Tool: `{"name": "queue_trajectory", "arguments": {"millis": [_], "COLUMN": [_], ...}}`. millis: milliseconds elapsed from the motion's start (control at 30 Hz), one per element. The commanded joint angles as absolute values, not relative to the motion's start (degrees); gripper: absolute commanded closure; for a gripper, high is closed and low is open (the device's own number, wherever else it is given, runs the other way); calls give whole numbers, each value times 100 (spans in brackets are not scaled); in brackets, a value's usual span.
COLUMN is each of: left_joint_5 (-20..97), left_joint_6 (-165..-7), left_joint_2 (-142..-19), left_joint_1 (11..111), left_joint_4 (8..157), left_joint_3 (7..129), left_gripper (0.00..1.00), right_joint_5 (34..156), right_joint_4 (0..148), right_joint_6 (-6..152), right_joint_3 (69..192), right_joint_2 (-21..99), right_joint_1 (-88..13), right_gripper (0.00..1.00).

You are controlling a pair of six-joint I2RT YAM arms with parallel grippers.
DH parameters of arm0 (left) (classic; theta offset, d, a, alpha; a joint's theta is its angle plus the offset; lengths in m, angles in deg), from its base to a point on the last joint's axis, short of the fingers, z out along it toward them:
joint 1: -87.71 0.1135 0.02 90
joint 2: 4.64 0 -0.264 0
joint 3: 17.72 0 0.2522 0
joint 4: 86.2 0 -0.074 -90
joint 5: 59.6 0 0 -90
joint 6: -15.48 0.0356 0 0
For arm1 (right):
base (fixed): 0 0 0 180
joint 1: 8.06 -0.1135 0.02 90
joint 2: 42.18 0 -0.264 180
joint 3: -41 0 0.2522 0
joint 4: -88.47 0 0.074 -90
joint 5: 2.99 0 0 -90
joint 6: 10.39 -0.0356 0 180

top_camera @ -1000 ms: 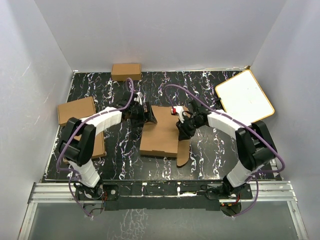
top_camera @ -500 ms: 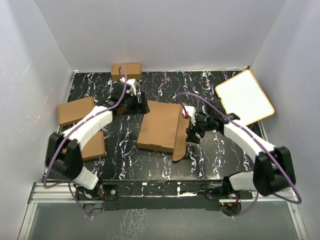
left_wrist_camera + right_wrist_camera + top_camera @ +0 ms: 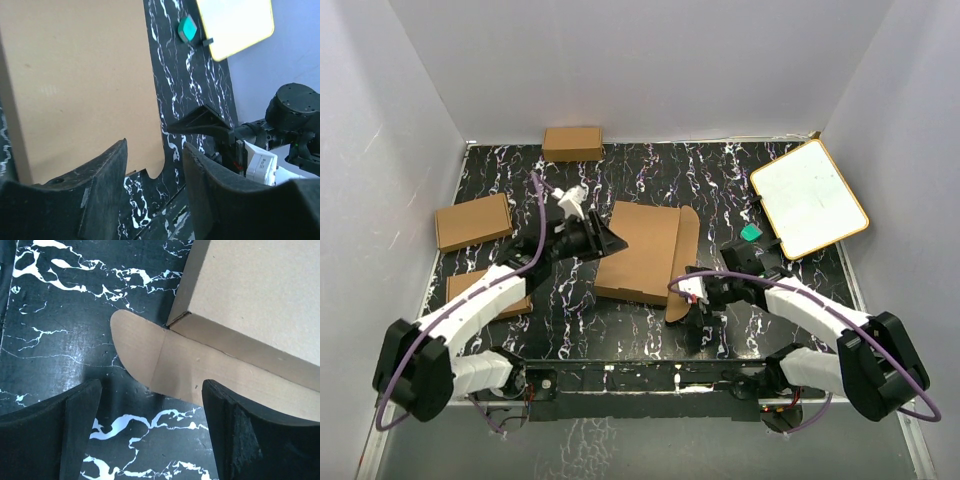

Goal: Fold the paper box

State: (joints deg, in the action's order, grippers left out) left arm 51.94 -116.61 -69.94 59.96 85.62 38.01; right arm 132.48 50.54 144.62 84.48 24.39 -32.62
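The paper box (image 3: 642, 250) lies partly folded in the middle of the table, a brown cardboard slab with a side flap (image 3: 687, 235) spread to its right and a rounded tab (image 3: 677, 303) at its near right corner. My left gripper (image 3: 612, 240) hovers at the box's left edge, jaws apart and empty; its wrist view looks across the box top (image 3: 75, 85) toward the right gripper. My right gripper (image 3: 700, 303) sits just off the near right corner. In the right wrist view the right gripper (image 3: 150, 415) is wide open, the rounded tab (image 3: 137, 352) just ahead of its fingertips, untouched.
Three smaller cardboard boxes sit at the back (image 3: 572, 143) and on the left (image 3: 472, 221), (image 3: 485, 290). A white board with tan rim (image 3: 808, 197) leans at the right, a small green object (image 3: 750, 233) beside it. Grey walls enclose the table.
My right gripper opened, let go of the flap and drew back toward the near edge. My left gripper swung away to the back, then returned to the box's left edge with narrower jaws.
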Motion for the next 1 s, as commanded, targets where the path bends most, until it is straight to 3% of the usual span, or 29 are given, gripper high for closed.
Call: {"name": "queue_trajectory", "arguments": {"millis": [0,300,633,800,967], "left_joint_5": [5357,4855,4603,4531,4413], "left_joint_6": [-11971,-11805,-11801,-11829,-11796], "left_joint_2": [-7530,-8428,-8462,-8475,-8387], "left_joint_1": [5552,5018,4992,4992,4992], "left_joint_4": [9124,9390,9324,9323,9208], "left_joint_3": [3952,3877,3659,3513,3425], "left_gripper": [55,59,60,60,60], "right_joint_5": [13026,12680,12081,11926,11945], "right_joint_4": [6131,6419,6752,6872,6814], "right_joint_6": [14472,14382,13969,13612,13497], "right_joint_3": [8341,8247,8269,8319,8333], "right_joint_2": [2552,2740,2789,2692,2531], "right_joint_1": [-3597,-4126,-4631,-4520,-4311], "right_gripper": [13,16,23,39,44]}}
